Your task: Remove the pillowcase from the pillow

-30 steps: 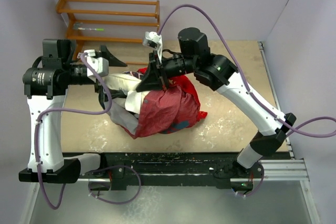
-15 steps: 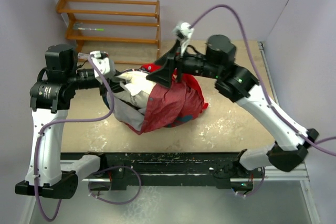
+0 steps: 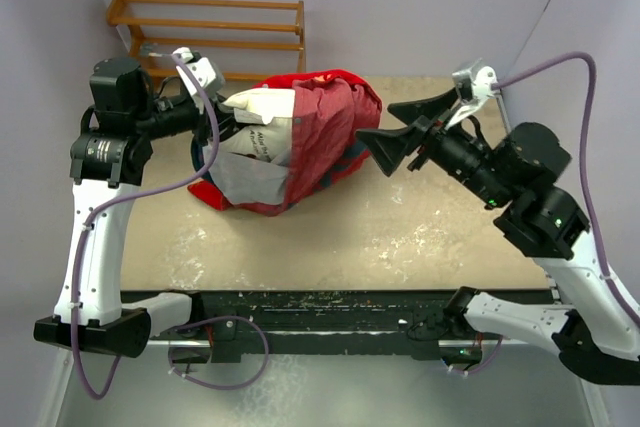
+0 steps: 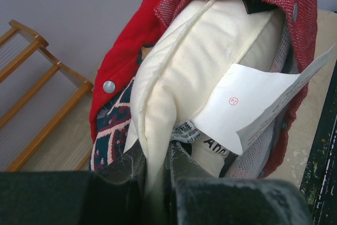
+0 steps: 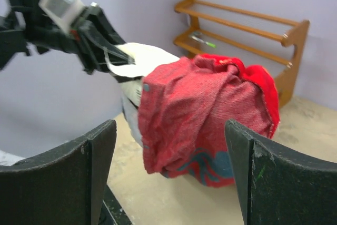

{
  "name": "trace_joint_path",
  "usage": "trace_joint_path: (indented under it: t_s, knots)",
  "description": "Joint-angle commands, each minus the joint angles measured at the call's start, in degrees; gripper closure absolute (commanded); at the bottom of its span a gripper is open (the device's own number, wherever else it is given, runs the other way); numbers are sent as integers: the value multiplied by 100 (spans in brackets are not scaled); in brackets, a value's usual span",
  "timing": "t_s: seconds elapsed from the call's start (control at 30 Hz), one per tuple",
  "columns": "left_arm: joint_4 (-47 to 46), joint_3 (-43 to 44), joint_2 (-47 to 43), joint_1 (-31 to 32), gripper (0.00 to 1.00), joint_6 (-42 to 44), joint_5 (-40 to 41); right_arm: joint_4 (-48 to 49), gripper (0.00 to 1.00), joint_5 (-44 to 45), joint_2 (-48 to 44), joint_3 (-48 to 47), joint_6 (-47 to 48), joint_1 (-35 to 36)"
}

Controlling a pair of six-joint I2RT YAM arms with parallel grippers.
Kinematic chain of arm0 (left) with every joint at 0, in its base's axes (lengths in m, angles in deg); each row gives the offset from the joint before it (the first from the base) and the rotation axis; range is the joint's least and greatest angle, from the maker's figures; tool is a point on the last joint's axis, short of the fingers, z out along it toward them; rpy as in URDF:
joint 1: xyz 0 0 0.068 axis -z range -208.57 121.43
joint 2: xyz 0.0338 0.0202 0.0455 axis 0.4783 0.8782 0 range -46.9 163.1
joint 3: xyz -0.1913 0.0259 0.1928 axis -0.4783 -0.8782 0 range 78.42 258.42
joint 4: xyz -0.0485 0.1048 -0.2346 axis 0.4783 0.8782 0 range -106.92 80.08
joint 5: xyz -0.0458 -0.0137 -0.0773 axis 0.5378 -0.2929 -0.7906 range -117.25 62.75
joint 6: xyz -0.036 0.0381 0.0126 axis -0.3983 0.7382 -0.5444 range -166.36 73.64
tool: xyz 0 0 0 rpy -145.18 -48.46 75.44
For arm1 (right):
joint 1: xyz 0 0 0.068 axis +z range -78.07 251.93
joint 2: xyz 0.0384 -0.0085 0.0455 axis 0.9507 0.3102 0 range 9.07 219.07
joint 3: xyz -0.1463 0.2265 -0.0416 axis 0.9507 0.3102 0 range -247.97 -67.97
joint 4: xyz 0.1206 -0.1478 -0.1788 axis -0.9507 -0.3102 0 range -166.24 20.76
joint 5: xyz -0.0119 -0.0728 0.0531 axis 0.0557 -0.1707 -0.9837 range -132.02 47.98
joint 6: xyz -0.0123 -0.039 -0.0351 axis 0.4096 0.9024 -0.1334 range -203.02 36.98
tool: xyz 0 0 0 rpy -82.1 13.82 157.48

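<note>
Your left gripper (image 4: 156, 196) is pinching the pillow (image 4: 210, 61) by its cream seam, jaws closed on it. Your right gripper (image 3: 385, 127) is hanging wide apart, holding nothing, just beside the pillowcase (image 3: 330, 122). The red pillowcase is bunching over the pillow's right half, near the back of the table (image 3: 420, 237).

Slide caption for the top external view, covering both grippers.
Left gripper pinches the pillow by its bared edge; right gripper, open, holds nothing beside the pillowcase covering the pillow's other end.
</note>
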Motion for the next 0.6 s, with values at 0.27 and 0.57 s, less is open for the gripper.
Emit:
trace_joint_path:
  t_s: [0.27, 0.57]
  knots:
    - [-397, 302, -138, -40, 100, -89, 290, 208, 38, 262, 940, -160, 202, 10]
    - [-298, 194, -377, -40, 100, 210, 404, 178, 100, 869, 734, 43, -63, -54]
